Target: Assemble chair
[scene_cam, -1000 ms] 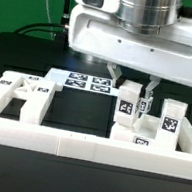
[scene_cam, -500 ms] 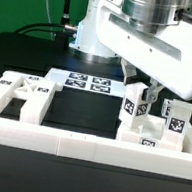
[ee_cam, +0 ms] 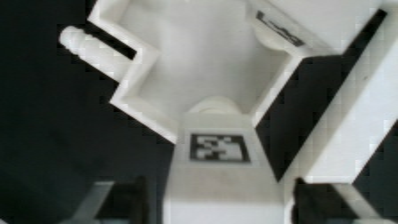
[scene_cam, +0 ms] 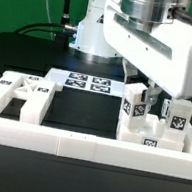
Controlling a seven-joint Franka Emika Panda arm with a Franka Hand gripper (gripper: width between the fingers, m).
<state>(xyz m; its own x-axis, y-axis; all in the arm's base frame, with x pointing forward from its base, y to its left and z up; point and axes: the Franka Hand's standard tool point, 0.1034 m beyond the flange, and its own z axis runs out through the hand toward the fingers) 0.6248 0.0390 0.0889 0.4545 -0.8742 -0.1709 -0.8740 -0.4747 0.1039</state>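
The chair parts are white blocks with black-and-white tags. An upright leg [scene_cam: 132, 108] stands at the exterior view's right, with a second tagged block [scene_cam: 176, 123] beside it. A flat slotted panel [scene_cam: 19, 89] lies at the left. My gripper [scene_cam: 147, 92] hangs over the upright leg, a finger on each side of its top, and looks open. In the wrist view the tagged leg [ee_cam: 217, 148] runs between my dark fingers [ee_cam: 125, 200], and the gripper [ee_cam: 217, 208] straddles it. A larger white part [ee_cam: 178, 70] lies beyond the leg.
The marker board [scene_cam: 91, 83] lies flat behind the black work area. A long plain white border rail [scene_cam: 76, 141] runs along the front. The arm's base [scene_cam: 89, 32] stands at the back. Another white part [ee_cam: 347, 120] flanks the leg in the wrist view.
The hand has shifted toward the exterior view's right and tilted. Its fingers now sit over the upright leg. The leg and the part beneath it have turned and shifted right; the slotted panel has stayed put.
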